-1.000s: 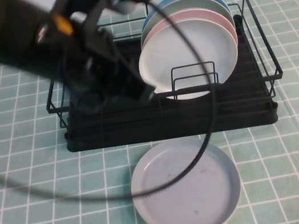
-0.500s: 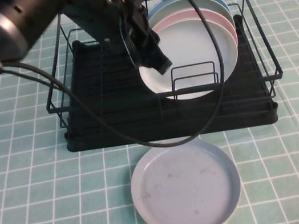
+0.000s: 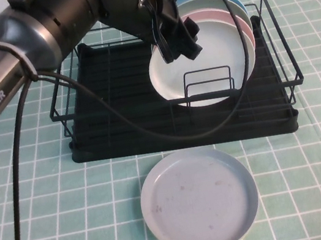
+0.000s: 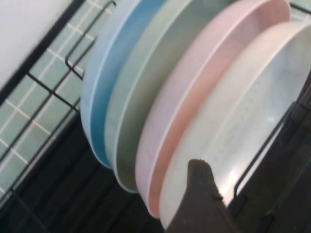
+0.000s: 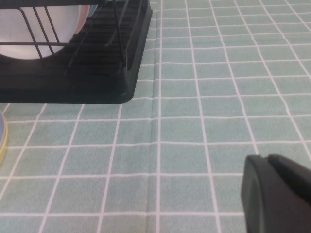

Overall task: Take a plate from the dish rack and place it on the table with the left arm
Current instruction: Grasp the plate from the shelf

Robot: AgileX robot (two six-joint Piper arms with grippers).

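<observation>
The white plate [image 3: 216,66] stands on edge at the front of a row of plates in the black dish rack [image 3: 120,140], leaning against the small wire divider [image 3: 208,83]. Behind it are a pink plate [image 3: 241,22], a green one and a blue one. My left gripper [image 3: 179,45] is open at the white plate's upper left rim. In the left wrist view one fingertip [image 4: 201,191] lies in front of the white plate's face [image 4: 257,107]; the other finger is out of view. My right gripper [image 5: 272,167] is shut and empty, low over the table [image 5: 194,121].
A duller grey-lilac plate [image 3: 200,203] lies flat on the tiled table [image 3: 39,209] in front of the rack. The left arm's black cable [image 3: 121,142] loops down across the rack. The rack's corner [image 5: 97,73] shows in the right wrist view.
My left arm has swung right and back across the rack. Its gripper came down a little from the rack's left middle to the white plate's upper left rim. The plates have not moved.
</observation>
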